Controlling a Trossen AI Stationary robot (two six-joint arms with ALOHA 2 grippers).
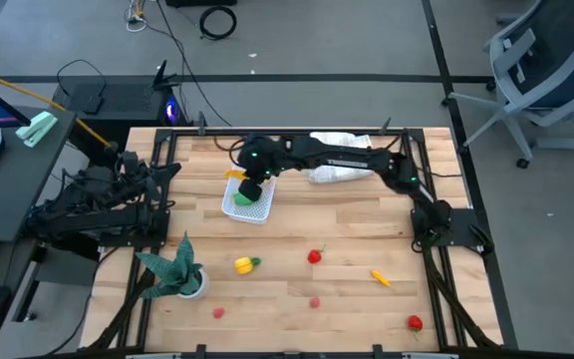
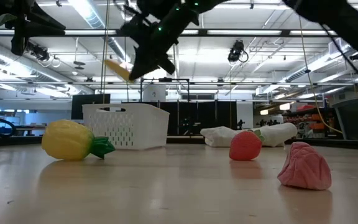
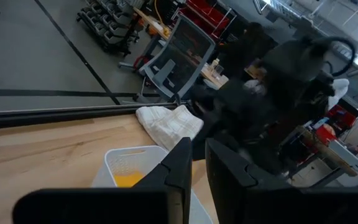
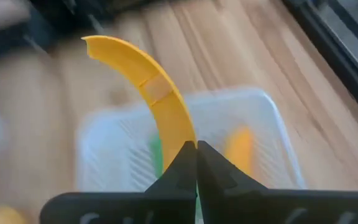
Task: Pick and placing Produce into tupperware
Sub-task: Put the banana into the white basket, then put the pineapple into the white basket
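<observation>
My right gripper (image 4: 196, 146) is shut on a yellow banana (image 4: 148, 81) above the white perforated tupperware (image 1: 259, 211), which stands on the table at the far left of centre. In the low view the banana (image 2: 117, 68) hangs well above the tupperware (image 2: 126, 124). A green piece (image 1: 243, 197) and a yellow-orange piece (image 4: 240, 149) lie inside the tupperware. My left gripper (image 3: 197, 146) waits at the table's left edge, shut and empty, pointing toward the tupperware. My right gripper pinches the banana by one end (image 4: 182, 134) between its two fingertips. The fingers slant down from above. The banana is lifted clear over the tupperware, and its free end (image 2: 109, 62) sticks out sideways from the gripper.
Loose produce lies on the near half: a yellow piece with a green tip (image 1: 247, 264), a red one (image 1: 314, 256), an orange one (image 1: 380, 277), a strawberry (image 1: 414, 322) and two pink ones (image 1: 314, 300). A potted plant (image 1: 172, 271) stands near left. A white cloth (image 1: 337, 160) lies far.
</observation>
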